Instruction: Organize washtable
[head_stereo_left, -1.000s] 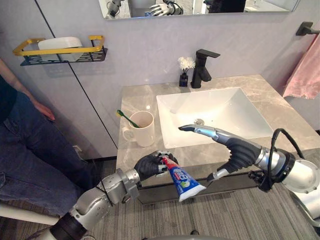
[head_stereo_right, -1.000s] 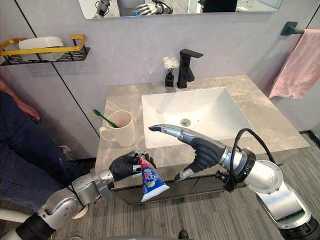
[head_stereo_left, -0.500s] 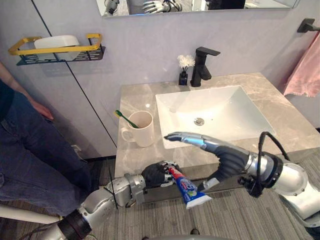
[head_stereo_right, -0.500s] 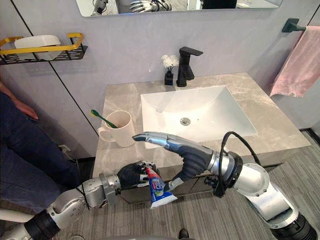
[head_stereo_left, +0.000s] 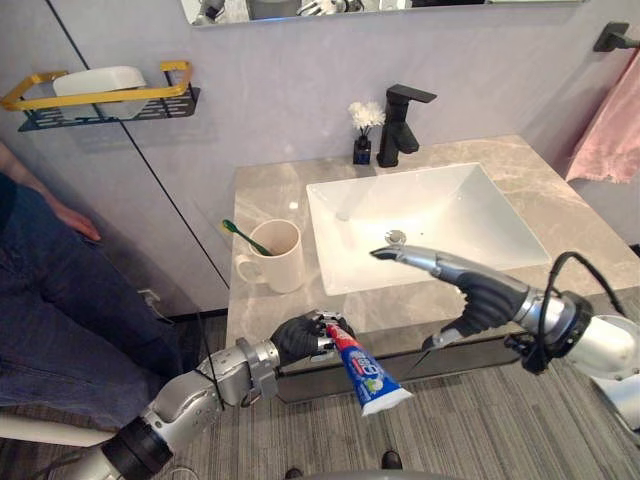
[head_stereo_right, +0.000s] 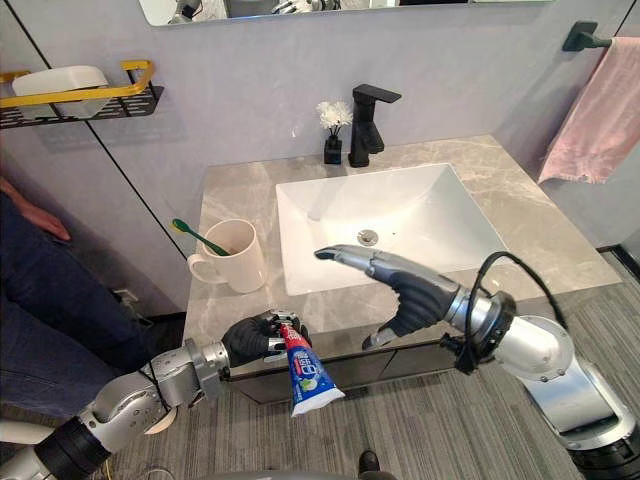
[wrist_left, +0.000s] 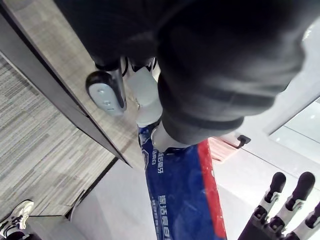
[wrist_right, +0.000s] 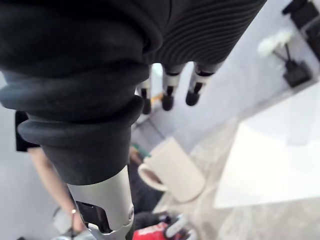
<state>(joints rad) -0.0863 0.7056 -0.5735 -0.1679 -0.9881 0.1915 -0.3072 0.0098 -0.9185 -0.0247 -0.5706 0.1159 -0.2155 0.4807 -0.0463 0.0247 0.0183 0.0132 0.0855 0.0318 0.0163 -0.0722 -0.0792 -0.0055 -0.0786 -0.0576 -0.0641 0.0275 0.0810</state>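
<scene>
Pink towel (head_stereo_right: 590, 120) R, person (head_stereo_right: 50, 320) L

The left hand (head_stereo_left: 300, 338) hides the top of the toothpaste tube (head_stereo_left: 367, 372); the pink towel (head_stereo_left: 612, 130) runs off the edge

Soft, even room light falls from above. The white sink (head_stereo_left: 430, 215) is the brightest thing in the head views, close to washed out on its floor, and a pale sheen lies on the marble desk (head_stereo_left: 270, 195) around it. Shadows are weak: a soft one on the wall under the wall shelf (head_stereo_left: 110, 97) and a slight darkening at the foot of the mug (head_stereo_left: 282, 265). The faucet (head_stereo_left: 402, 122) reads flat black. In the wrist views the dark covers of the left hand (wrist_left: 225, 75) and the right hand (wrist_right: 75, 100) are near-black masses against bright backgrounds (little detail survives in them), while the toothpaste tube (wrist_left: 175, 200) carries a mild gloss.
</scene>
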